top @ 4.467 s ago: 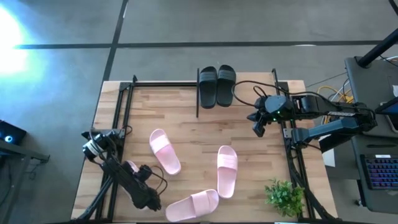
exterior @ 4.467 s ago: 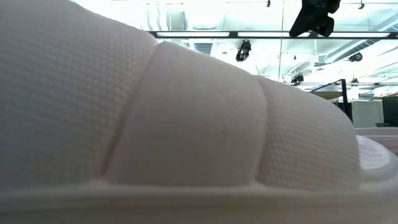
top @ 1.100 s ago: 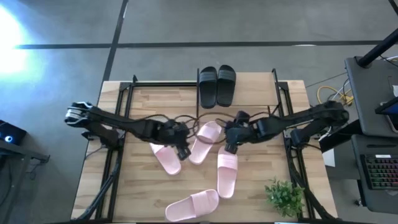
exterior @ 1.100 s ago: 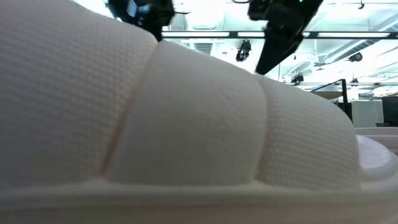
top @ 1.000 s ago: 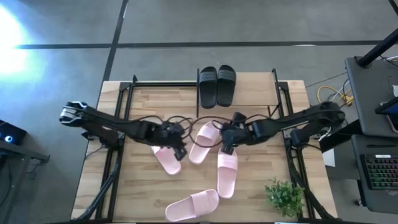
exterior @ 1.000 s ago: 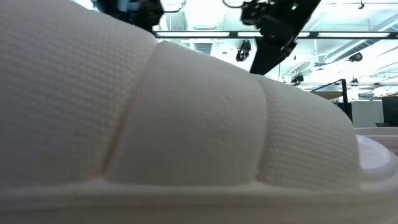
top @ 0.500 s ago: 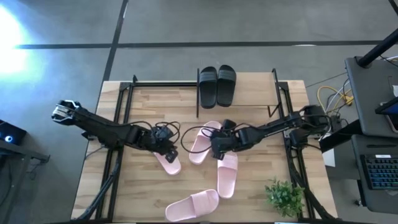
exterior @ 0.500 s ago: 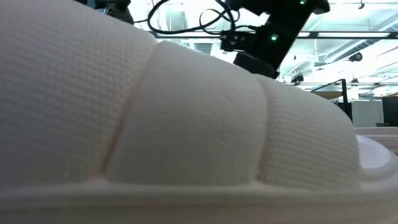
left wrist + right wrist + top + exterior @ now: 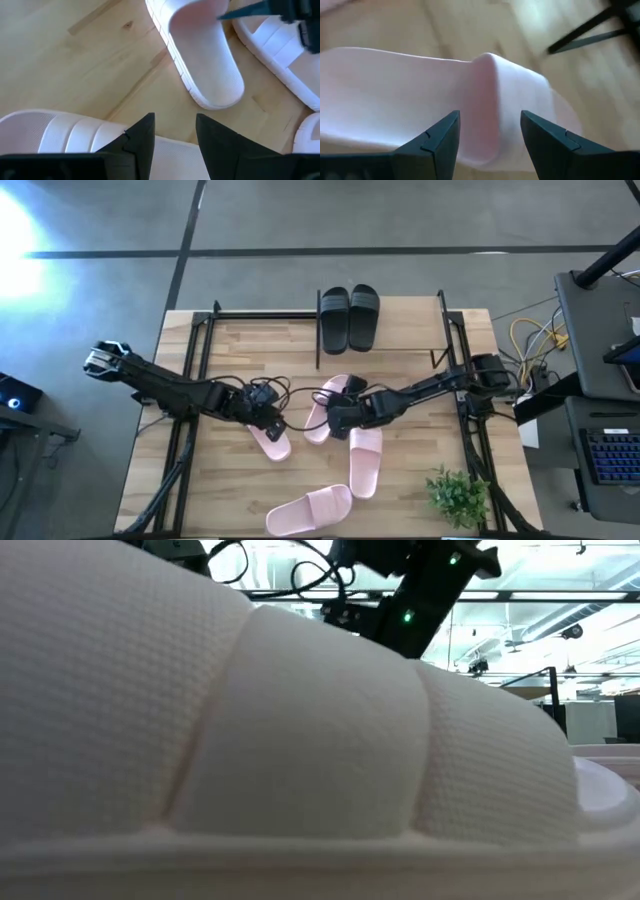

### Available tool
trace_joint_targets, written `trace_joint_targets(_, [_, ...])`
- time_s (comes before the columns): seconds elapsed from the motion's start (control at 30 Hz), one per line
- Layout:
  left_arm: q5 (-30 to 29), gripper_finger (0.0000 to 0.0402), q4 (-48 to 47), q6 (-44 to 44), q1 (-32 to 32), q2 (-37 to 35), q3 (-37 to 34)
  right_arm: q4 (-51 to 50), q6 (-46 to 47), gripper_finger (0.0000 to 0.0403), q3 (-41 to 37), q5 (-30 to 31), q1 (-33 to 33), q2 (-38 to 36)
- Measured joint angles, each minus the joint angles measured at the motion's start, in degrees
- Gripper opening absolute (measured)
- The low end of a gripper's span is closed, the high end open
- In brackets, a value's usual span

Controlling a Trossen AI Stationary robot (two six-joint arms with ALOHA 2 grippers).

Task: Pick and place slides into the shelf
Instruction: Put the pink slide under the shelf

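The left hand is low over the tabletop, fingers parted, holding nothing. It sits over the strap of the left pink slide, just beside it; contact cannot be confirmed. The left wrist view shows that strap ribbed and pale beneath the fingers.

The right hand is at the middle pink slide, fingers spread to either side of its wide strap; a closed grip is not visible. The slide material is finely textured, moulded foam.

Two more pink slides lie nearer the front: one upright, one angled. The black slides stand paired on the shelf at the tabletop's far edge.

Since 0.5 s ago, the right hand has advanced further left along the middle slide; the left hand has scarcely moved.
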Motion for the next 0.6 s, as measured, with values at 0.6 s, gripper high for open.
trace_joint_targets(0.6, [0.00, 0.0128, -0.45, 0.41, 0.00, 0.01, 0.00, -2.84, -2.49, 0.0099, 0.65, 7.29, -1.63, 4.97])
